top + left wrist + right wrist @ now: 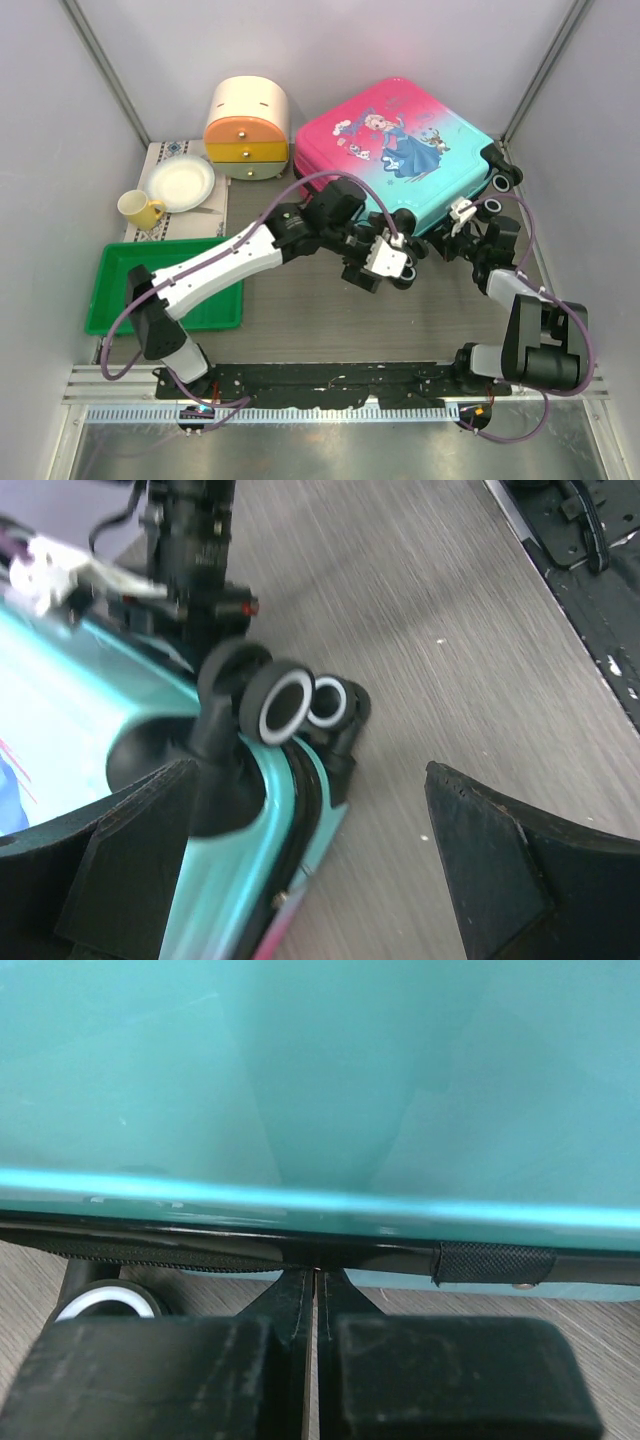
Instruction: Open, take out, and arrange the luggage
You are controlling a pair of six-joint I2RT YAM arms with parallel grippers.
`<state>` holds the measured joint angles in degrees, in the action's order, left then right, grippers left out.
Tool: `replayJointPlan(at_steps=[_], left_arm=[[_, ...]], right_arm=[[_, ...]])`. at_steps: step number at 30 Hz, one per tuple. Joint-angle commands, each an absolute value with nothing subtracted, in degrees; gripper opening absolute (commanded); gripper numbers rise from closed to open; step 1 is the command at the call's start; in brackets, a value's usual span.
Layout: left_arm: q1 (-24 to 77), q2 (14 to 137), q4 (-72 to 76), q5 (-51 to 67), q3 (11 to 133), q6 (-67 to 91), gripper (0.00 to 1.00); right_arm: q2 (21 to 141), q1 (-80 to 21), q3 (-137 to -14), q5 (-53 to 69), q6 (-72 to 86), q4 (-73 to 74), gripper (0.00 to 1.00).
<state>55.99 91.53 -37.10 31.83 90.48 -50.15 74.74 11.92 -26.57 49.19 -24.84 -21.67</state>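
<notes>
Top view, luggage: glossy hard shell with rounded corners, pink grading to turquoise, cartoon princess print. It lies flat and closed at the far right of the grey wood-grain table.
Top view, left gripper: at the near corner of the shell.
Top view, right gripper: at the near-right edge of the shell.
Top view, surroundings: round cream-and-orange drawer box just left of the luggage; green plastic tray at near left; white plate and yellow cup on a patterned mat.
Left wrist view, left gripper: matt black fingers spread wide, nothing grasped.
Left wrist view, wheels: twin black casters with white rings, mounted at the turquoise corner.
Right wrist view, right gripper: black pads clenched on a stitched black zip pull.
Right wrist view, zip: black toothed band running beneath the smooth turquoise shell.
</notes>
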Motion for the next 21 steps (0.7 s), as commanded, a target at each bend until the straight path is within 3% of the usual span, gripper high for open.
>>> replayJointPlan(at_steps=[1,10,21], left_arm=[[59.7,96.3,-37.6,29.1,97.4,-62.8,1.0],[62.9,107.1,-48.5,18.9,107.9,-81.4,1.0],[62.8,112.1,-45.4,15.4,111.5,-85.6,0.98]], right_arm=[[72.4,8.5,-27.3,46.1,-22.9,-25.7,0.01],[67.2,5.4,-23.5,43.2,-17.5,-30.8,0.01],[66.4,2.5,-21.4,42.3,-15.6,-30.5,0.01]])
